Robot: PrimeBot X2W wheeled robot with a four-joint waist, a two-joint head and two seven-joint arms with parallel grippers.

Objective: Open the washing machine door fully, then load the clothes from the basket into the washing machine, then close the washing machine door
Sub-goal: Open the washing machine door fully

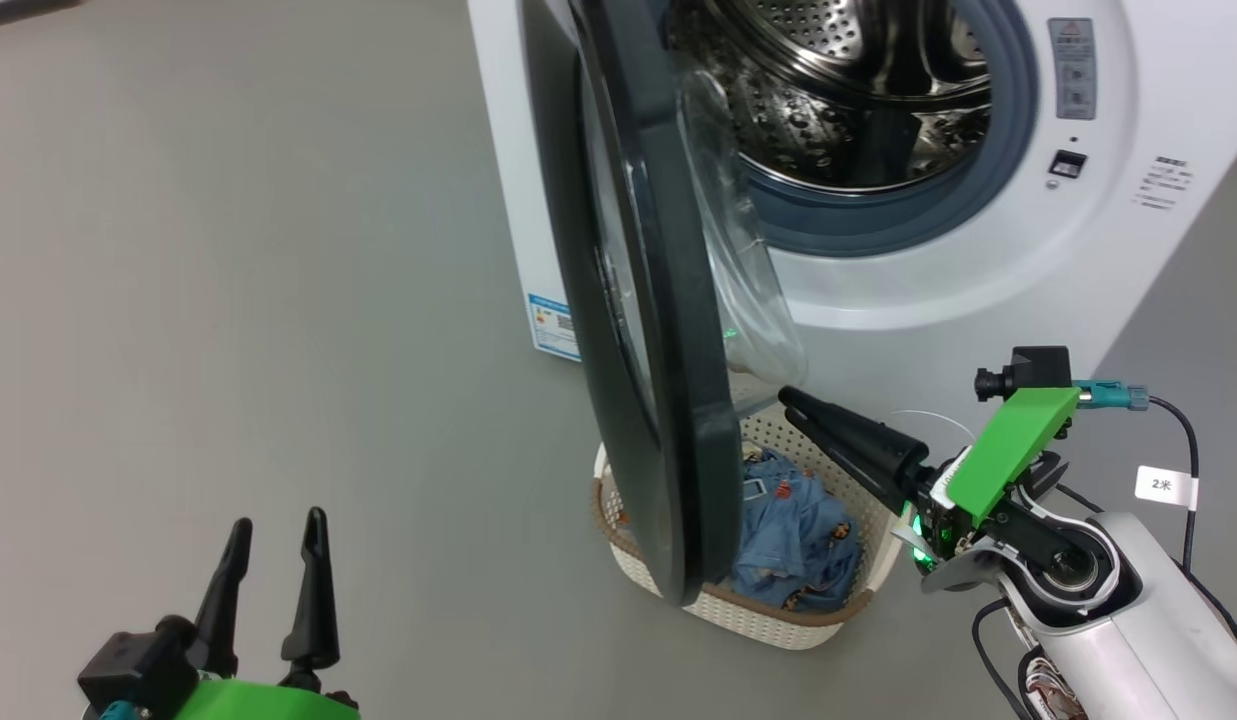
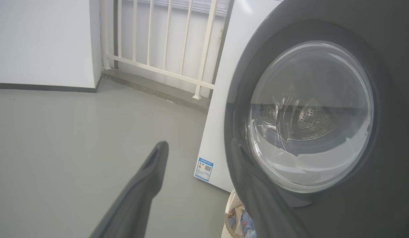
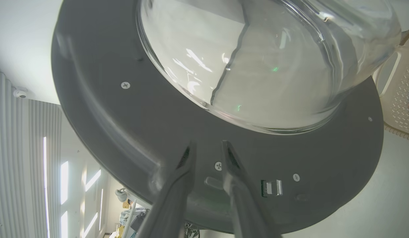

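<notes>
The washing machine (image 1: 1128, 230) shows its steel drum (image 1: 848, 90). The washing machine door (image 1: 668, 330) stands swung out edge-on, hanging over the basket (image 1: 778, 620) on the floor below. Light-blue clothes (image 1: 793, 535) lie in the basket. My right gripper (image 1: 788, 397) points at the door's inner face just under the glass bowl (image 3: 257, 66). In the right wrist view my right gripper (image 3: 207, 145) has its fingertips a narrow gap apart, holding nothing. My left gripper (image 1: 278, 518) hangs open at the lower left, apart from the door. In the left wrist view my left gripper (image 2: 198, 143) faces the door's outer side (image 2: 383, 165).
Bare grey floor (image 1: 228, 300) spreads left of the machine. A white railing (image 2: 164, 43) and a white wall (image 2: 42, 43) stand behind it. A blue label (image 2: 203, 168) marks the machine's lower corner. The door latch (image 3: 272, 187) sits right of my right fingers. The basket's rim (image 2: 229, 211) peeks under the door.
</notes>
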